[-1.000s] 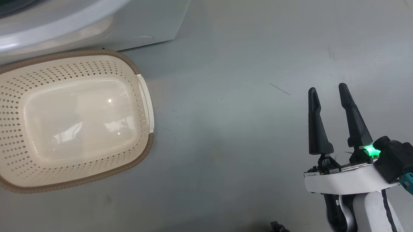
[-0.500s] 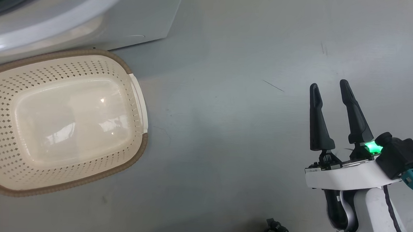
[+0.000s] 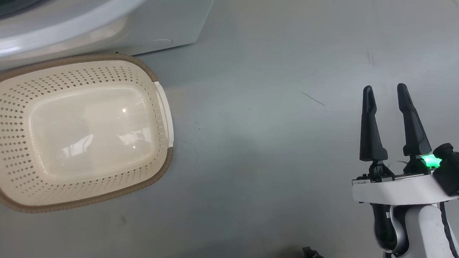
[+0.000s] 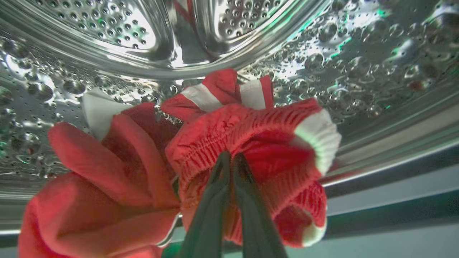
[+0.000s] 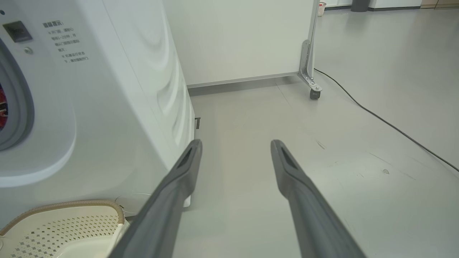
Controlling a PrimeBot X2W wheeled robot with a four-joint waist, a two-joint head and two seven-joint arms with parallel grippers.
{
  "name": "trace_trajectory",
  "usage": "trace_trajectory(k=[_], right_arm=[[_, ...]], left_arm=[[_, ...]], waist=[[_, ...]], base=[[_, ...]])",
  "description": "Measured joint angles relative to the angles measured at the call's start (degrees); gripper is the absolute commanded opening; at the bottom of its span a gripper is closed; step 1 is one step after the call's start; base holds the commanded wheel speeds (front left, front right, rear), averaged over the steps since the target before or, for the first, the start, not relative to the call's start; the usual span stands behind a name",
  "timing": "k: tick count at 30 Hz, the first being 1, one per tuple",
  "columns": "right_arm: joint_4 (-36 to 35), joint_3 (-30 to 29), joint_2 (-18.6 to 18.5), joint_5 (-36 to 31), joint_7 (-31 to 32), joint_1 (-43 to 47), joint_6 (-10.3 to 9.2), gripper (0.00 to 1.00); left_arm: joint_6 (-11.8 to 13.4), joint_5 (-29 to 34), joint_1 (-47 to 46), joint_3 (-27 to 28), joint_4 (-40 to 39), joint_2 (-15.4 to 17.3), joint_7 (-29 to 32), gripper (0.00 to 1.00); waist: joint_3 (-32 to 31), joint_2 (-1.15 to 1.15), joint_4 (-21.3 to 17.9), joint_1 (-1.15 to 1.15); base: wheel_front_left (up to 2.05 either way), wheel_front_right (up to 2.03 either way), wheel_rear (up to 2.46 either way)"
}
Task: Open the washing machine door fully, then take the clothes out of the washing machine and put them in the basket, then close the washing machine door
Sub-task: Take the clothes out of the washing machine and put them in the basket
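The washing machine [image 3: 100,21] stands with the basket [image 3: 78,58] on the floor [image 3: 252,146] just beside its front, the clothes [image 4: 143,150] lie in the steel drum [image 4: 340,53] pinched by the closed left gripper [image 4: 231,157], and the right gripper [image 3: 385,89] hangs spread over the floor.

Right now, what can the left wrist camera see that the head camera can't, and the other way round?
Left wrist view: the red clothes lying in the shiny steel drum, and the left gripper shut, pinching a ribbed red fold.
Head view: the cream basket on the grey floor in front of the machine, and the right gripper open, holding nothing.
Both: the washing machine, its white front from the head, its inside from the wrist.
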Motion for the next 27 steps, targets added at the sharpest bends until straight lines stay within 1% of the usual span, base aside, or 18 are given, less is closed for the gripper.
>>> trace_trajectory(k=[11,18,19,20,22,27], right_arm=[[-0.1,-2.2,0.0,-2.7,0.0,0.0,0.03,1.00],[-0.1,-3.2,0.0,-3.5,0.0,0.0,0.09,1.00],[-0.1,-3.5,0.0,-3.6,0.0,0.1,0.10,1.00],[-0.1,-3.5,0.0,-3.6,0.0,0.1,0.10,1.00],[-0.1,-3.8,0.0,-4.4,0.0,0.2,0.21,1.00],[0.3,-4.3,0.0,-5.2,0.0,0.5,0.65,1.00]], left_arm=[[-0.7,-0.1,1.5,0.8,-4.0,-1.6,-11.2,0.00],[-0.9,-0.1,6.8,1.4,-7.6,-2.6,-19.3,0.00],[-0.9,-0.1,8.6,1.5,-8.7,-3.2,-21.5,0.00],[-0.9,-0.1,8.6,1.5,-8.7,-3.2,-21.5,0.00],[-0.9,-0.1,11.5,1.5,-10.1,-4.1,-24.4,0.00],[-0.9,0.1,16.5,1.4,-11.8,-5.3,-29.0,0.00]], waist=[[-1.3,0.00,3.5,0.00],[-2.7,0.00,5.7,0.00],[-3.1,0.00,6.3,0.00],[-3.1,0.00,6.3,0.00],[-4.0,0.00,7.1,0.00],[-5.7,0.00,8.4,0.00]], base=[[0.00,0.00,0.00],[0.00,0.00,0.00],[0.00,0.00,0.00],[0.00,0.00,0.00],[0.00,0.00,0.00],[0.00,0.00,0.00]])
